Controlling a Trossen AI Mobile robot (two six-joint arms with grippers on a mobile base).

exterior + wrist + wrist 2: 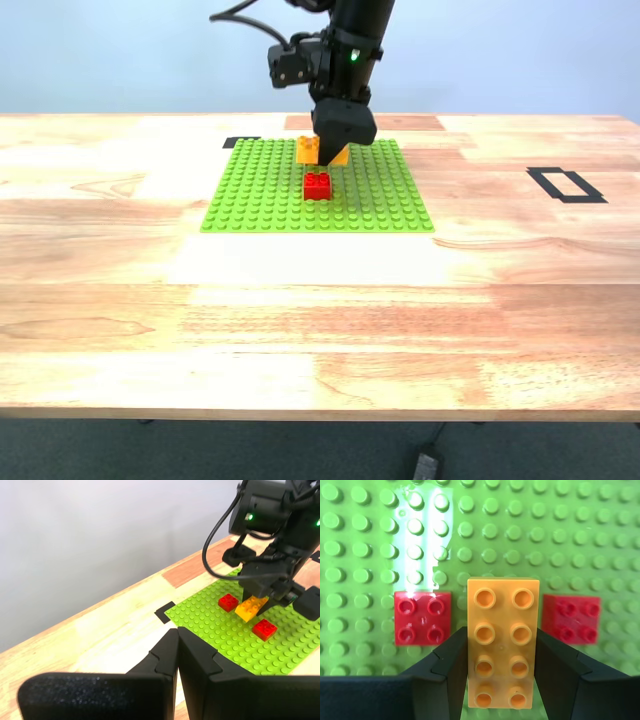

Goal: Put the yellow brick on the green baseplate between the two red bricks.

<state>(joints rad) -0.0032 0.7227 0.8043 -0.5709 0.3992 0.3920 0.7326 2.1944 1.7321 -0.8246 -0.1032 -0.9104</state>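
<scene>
Yellow brick (pixel 503 647), clamped in my second gripper (pixel 501 667) above the green baseplate (pixel 365 540) between two red bricks (pixel 422 617) (first gripper (pixel 177 655) closed, empty); skewed studs risk jamming.

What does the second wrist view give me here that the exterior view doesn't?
Only the second wrist view shows my second gripper with its fingers on the long sides of the yellow brick, and both red bricks, one and the other, flanking it.

Only the exterior view shows the whole green baseplate, the wooden table, black tape marks, and just one red brick clearly.

Both show the yellow brick held over the baseplate.
</scene>
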